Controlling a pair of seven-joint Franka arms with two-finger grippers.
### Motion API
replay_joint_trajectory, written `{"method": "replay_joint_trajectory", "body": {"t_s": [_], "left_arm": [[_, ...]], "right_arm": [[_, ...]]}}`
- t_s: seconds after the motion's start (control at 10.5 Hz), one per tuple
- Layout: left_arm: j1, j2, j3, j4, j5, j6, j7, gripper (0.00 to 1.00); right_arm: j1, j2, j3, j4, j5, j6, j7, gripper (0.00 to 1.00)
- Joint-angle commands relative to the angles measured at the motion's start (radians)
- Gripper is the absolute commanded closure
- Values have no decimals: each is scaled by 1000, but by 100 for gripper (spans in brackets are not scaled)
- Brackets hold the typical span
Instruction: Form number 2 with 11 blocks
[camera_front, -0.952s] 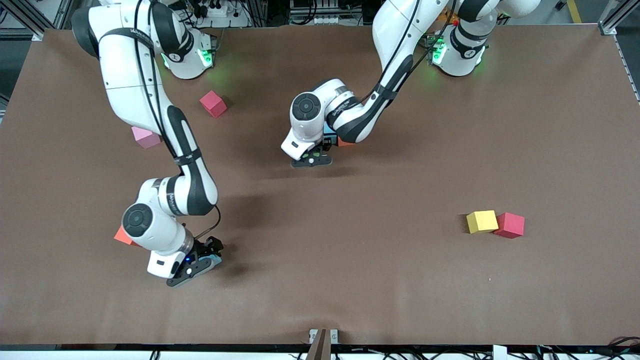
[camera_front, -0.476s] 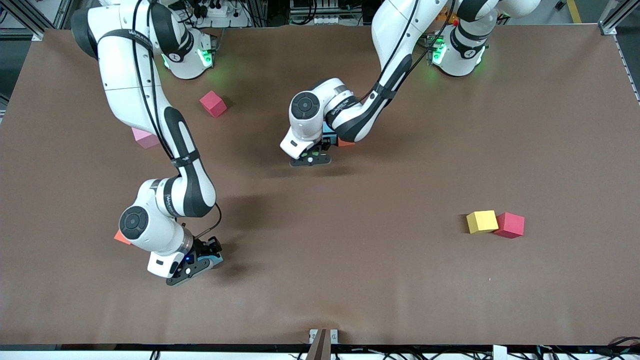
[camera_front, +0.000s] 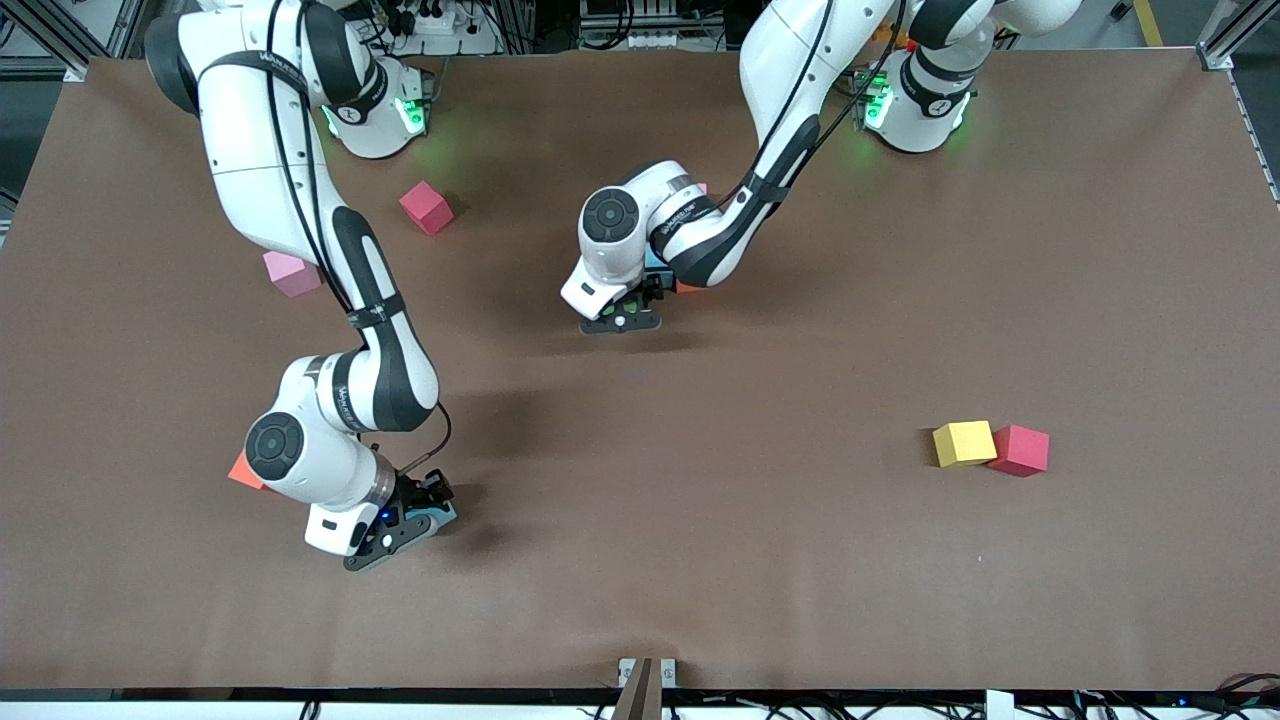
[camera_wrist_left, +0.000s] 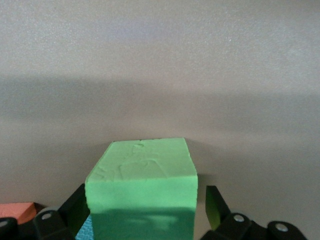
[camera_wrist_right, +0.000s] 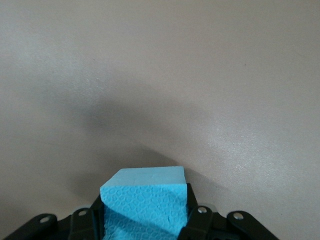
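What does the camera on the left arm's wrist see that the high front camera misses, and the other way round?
Only the left wrist view shows the green cube between the left gripper's opened fingers, with sky-blue and orange cubes beside it. Only the front view shows the right gripper shut on a sky-blue cube, plus the yellow cube, crimson cubes and pink cube. Both show the brown table.

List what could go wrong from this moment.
The left claw stands open around the green block, fingers close to its sides; lifting away could nudge it against the orange block beside it. The right claw grips the sky-blue block squarely, but it might twist or slip.
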Motion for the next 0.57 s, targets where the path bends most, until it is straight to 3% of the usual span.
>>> {"method": "replay_joint_trajectory", "body": {"t_s": [0.0, 0.48], "left_arm": [[0, -12, 5, 6, -7, 4, 15, 0], [13, -111, 13, -1, 2, -7, 9, 0]], "right_arm": [[0, -22, -3, -6, 16, -43, 19, 100], [41, -41, -5, -6, 11, -112, 194, 100]]}}
